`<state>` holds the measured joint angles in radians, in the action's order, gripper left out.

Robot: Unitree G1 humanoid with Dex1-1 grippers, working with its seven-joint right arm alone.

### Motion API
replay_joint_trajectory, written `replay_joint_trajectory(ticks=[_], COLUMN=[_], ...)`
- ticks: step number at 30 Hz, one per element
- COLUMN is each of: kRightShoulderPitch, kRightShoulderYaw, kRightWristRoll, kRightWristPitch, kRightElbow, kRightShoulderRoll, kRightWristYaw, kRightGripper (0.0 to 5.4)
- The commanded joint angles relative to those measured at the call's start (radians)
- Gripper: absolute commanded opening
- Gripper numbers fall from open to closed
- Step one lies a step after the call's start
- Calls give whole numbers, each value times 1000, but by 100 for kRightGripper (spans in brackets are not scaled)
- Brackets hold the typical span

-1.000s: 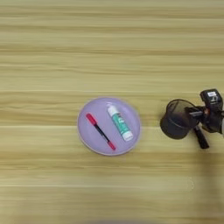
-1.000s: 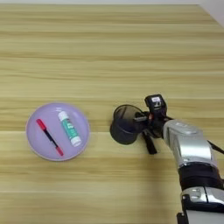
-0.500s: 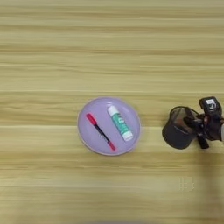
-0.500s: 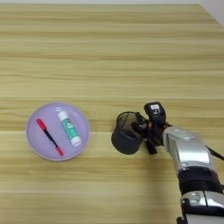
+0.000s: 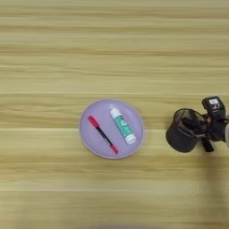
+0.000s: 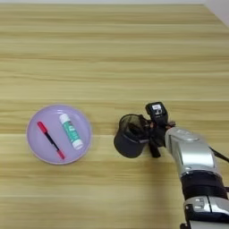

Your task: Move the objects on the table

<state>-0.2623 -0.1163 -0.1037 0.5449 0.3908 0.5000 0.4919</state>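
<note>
A short white tube with a green label point(image 5: 122, 125) and a red pen point(image 5: 102, 134) are held in a round lilac plate point(image 5: 133, 114). A small black wire-mesh cup point(image 6: 129, 136), tilted, is being released by the black two-fingered gripper point(image 6: 150, 134) near the light wooden desk's point(image 5: 112, 49) right side.

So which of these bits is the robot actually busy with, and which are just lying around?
Part of the job:
- black mesh cup, tilted, at the right gripper
- white tube with green label, lying on the purple plate
- wooden table

Just lying there:
- red pen, also on the plate
</note>
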Motion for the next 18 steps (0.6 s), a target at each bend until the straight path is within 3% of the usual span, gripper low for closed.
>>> replay_joint_trajectory(ticks=[1, 8, 18], kRightShoulderPitch=[-45, -41, -15], kRightShoulderYaw=[-24, -29, -41], kRightWristRoll=[-2, -3, -9], kRightWristPitch=[-12, 3, 33], kRightElbow=[-63, -90, -170], kRightShoulderRoll=[39, 42, 46], kRightWristYaw=[-10, -10, -7], kRightGripper=[460, 536, 536])
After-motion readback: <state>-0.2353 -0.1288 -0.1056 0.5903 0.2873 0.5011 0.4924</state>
